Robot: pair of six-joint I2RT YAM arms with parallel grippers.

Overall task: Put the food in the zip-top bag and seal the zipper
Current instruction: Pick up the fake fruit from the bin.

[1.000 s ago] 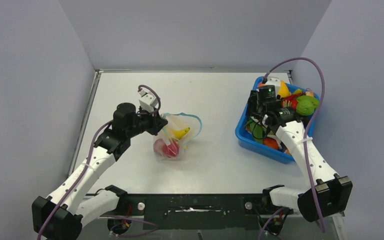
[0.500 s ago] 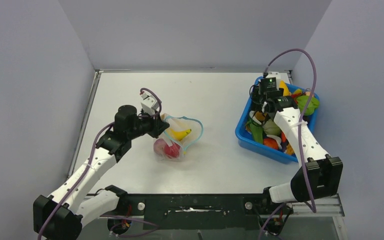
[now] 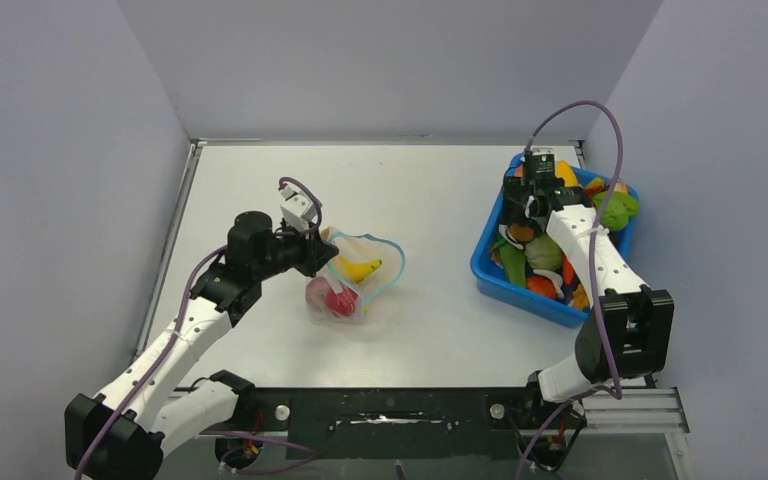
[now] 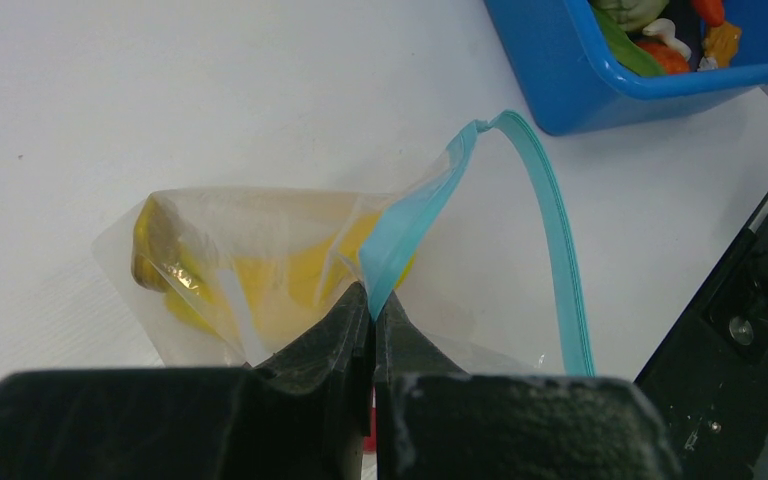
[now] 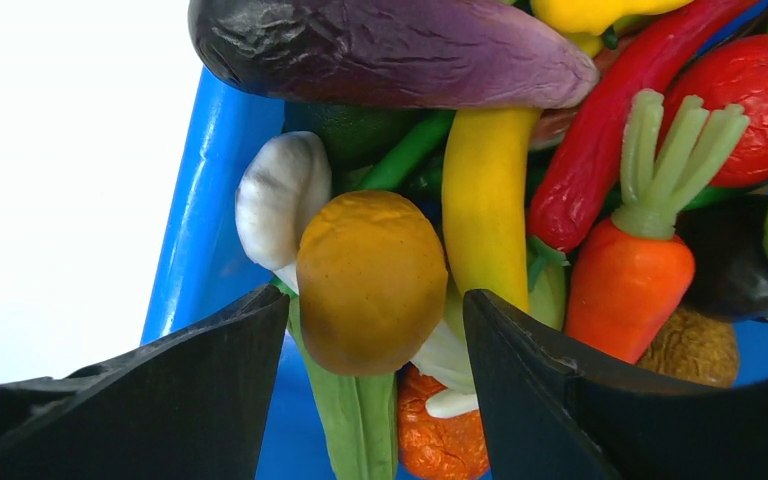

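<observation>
The clear zip-top bag lies mid-table with a yellow banana and a red fruit inside. Its light blue zipper loops open, so the mouth gapes. My left gripper is shut on the zipper edge at the bag's left side and holds it up. My right gripper hangs open over the food in the blue bin. An orange-brown mushroom cap sits between its fingers, not clamped. A purple eggplant, a yellow piece and a carrot lie around it.
The blue bin's wall runs just left of my right gripper's left finger. A green pod and an orange piece lie under the mushroom. Grey walls stand close behind and to both sides of the white table.
My right arm has shifted toward the bin's back-left part and its jaws have spread wider. The left gripper has kept its hold on the bag edge, barely moving.
</observation>
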